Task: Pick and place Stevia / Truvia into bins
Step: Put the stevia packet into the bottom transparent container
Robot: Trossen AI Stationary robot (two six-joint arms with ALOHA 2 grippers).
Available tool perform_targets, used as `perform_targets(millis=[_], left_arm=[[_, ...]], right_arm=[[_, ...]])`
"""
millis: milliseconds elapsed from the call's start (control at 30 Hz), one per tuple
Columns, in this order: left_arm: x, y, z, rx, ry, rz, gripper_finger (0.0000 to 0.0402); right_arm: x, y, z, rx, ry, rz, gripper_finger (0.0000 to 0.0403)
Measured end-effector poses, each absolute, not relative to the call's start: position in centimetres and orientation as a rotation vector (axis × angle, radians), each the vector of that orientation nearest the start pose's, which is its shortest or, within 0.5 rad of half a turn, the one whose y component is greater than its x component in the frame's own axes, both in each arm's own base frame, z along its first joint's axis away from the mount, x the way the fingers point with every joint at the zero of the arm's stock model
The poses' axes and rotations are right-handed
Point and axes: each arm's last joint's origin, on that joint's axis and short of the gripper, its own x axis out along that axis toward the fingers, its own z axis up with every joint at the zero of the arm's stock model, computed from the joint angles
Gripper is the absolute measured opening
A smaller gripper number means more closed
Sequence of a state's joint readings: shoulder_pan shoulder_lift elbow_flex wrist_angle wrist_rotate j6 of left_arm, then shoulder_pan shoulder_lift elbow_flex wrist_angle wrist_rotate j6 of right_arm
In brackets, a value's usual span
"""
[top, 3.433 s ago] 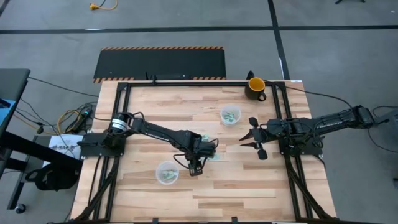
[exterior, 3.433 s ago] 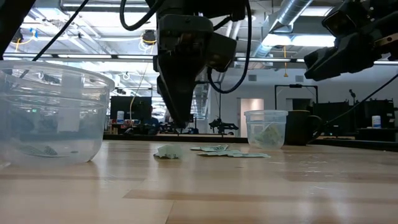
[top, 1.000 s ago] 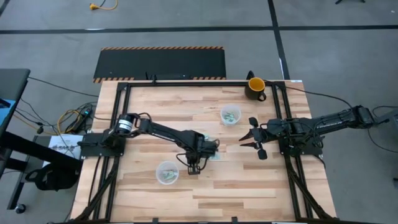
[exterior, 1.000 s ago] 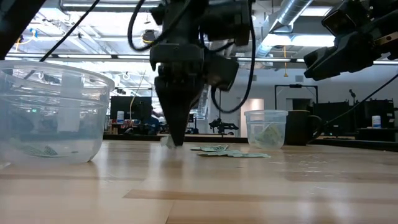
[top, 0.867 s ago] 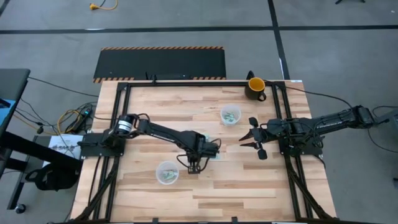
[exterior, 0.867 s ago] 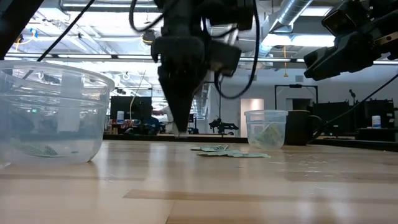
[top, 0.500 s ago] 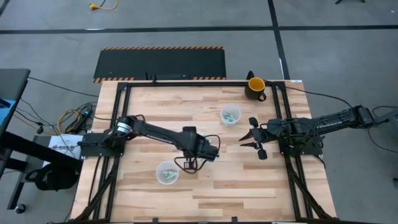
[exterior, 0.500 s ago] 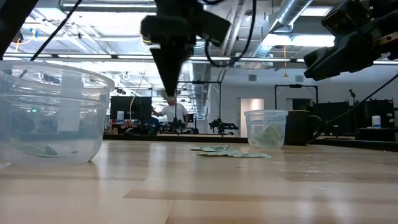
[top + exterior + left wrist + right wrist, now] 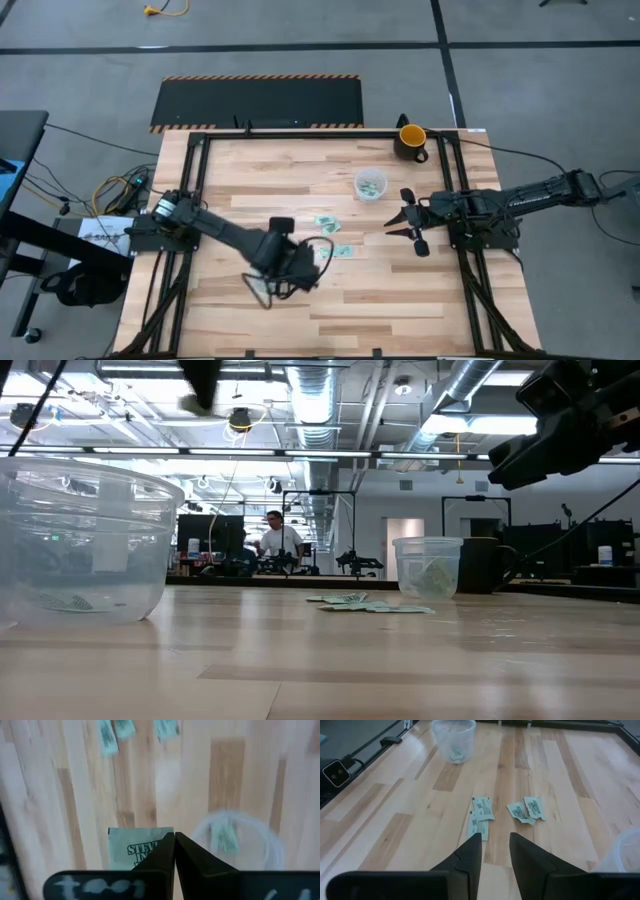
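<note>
- The left end effector is pressed together on one Stevia sachet, which hangs pinched between its tips just above the near cup (the cup's rim shows right past the fingertips in the left wrist view).
- In the high view that end effector hovers over the spot where the near cup sits, well apart from the dark mug; the cup itself is hidden under the arm there.
- The near cup already holds at least one sachet, seen lying on its bottom in the low view.
- The far cup, just beside the mug, also has sachets in it.
- Loose sachets are left on the wooden surface, between the mug and the left end effector; the right wrist view shows about four or five.
- The right end effector waits near the far cup, its fingers slightly spread and holding nothing.
- My judgement: the task is partly done, with one release due now and several picks to go.
</note>
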State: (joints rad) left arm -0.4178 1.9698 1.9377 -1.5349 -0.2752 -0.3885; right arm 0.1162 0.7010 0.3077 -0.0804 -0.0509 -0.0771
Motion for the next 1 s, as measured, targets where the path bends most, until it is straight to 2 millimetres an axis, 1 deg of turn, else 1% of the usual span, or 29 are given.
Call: perform_targets(millis=[100,233,400,533,600,667,800,900,1000], left_arm=[[33.0,-15.7,30.1,0.267,1.484,0.149,0.0],[32.2,-17.0,28.9,0.294,1.535,0.097,0.0],[31.5,-17.1,26.2,0.309,1.619,0.095,0.0],[31.5,-17.4,24.7,0.267,1.587,-0.005,0.0],[31.2,-17.3,24.5,0.243,1.554,-0.051,0.0],[30.8,-17.0,24.7,0.225,1.525,-0.063,0.0],[29.9,-16.3,25.4,0.182,1.465,-0.031,0.0],[29.6,-16.1,25.7,0.138,1.422,-0.004,0.0],[29.6,-16.1,25.5,0.109,1.392,-0.004,0.0]], right_arm=[[15.3,1.9,19.2,-0.074,0.462,0.178,0.0093],[15.3,1.9,19.2,-0.04,0.462,0.17,0.0093],[15.3,1.9,19.3,-0.007,0.459,0.163,0.0093],[15.3,1.9,19.3,0.015,0.46,0.157,0.0093],[15.3,1.9,19.3,0.021,0.459,0.156,0.0093],[15.3,1.9,19.3,0.031,0.459,0.154,0.0093],[15.3,1.9,19.3,0.037,0.46,0.152,0.0093],[15.3,1.9,19.3,0.037,0.456,0.153,0.0093],[15.3,1.9,19.3,0.037,0.456,0.153,0.0093]])
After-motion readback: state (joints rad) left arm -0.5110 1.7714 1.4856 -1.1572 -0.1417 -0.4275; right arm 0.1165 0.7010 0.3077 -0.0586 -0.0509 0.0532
